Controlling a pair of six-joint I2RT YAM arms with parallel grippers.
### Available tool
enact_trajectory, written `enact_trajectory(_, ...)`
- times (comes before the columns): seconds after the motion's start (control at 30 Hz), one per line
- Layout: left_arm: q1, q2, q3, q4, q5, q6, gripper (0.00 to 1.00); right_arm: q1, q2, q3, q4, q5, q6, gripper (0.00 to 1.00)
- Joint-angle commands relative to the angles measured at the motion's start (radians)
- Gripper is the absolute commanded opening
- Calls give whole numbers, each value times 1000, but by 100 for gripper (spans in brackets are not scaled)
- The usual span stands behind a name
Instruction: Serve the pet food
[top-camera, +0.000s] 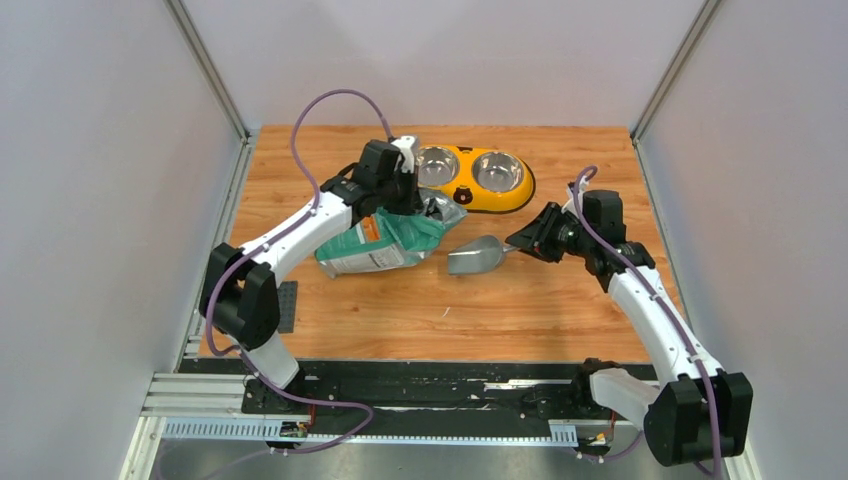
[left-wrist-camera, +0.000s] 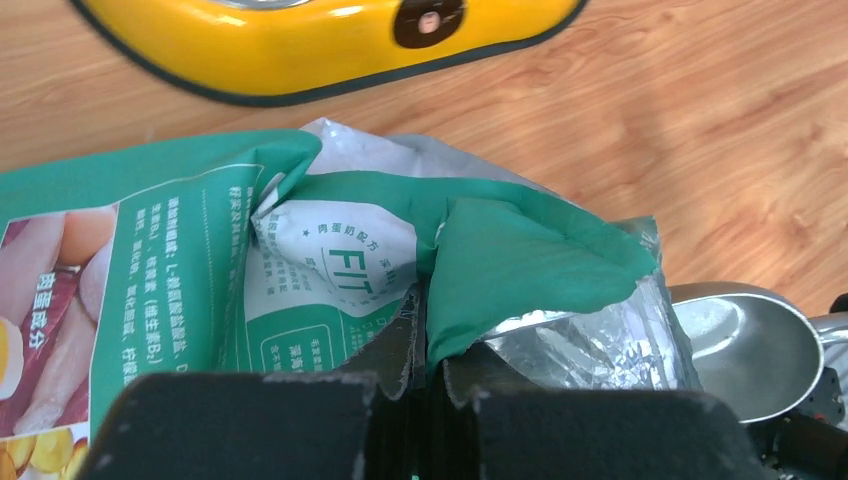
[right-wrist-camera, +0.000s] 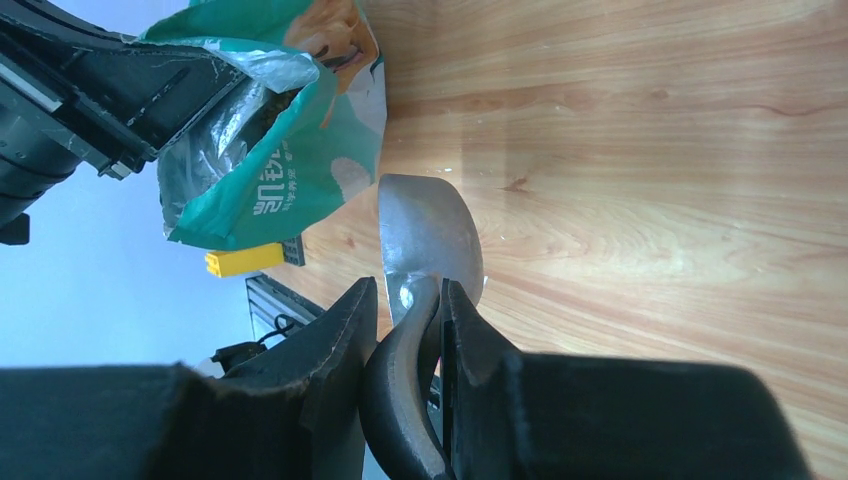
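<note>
We note L gripper (left-wrist-camera: 425, 375) pinched on teal-green foil pouch (left-wrist-camera: 520, 260) rim, R gripper (right-wrist-camera: 412, 315) clamping grey metal scoop (right-wrist-camera: 425, 225) by handle, bowl just ahead of it.

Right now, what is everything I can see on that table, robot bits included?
pouch: one, teal-green, lying left of centre, mouth towards the scoop
scoop: one, grey, empty, just right of the pouch mouth
feeder: one, yellow, far middle of the table
bowls: two, steel, in the feeder, no food showing
kibble: none seen outside the pouch
black block: one, near the table's left edge
yellow block: one, small, beside the black block
table: one, wood
arms: two, white and black, purple cables, based at the near edge
left pincer: black, shut on the pouch's top edge
right pincer: black, shut on the scoop handle
</note>
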Motion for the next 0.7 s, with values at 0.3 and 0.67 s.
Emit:
enact_trajectory(0.3, 123, -111, 79, -220, -3, 60, 0, 10, -86, 141, -10, -35, -26, 0)
enact_trajectory(0.67, -70, 48, 397, -420, -206, 114, 0, 11, -166, 200, 78, 9, 112, 0)
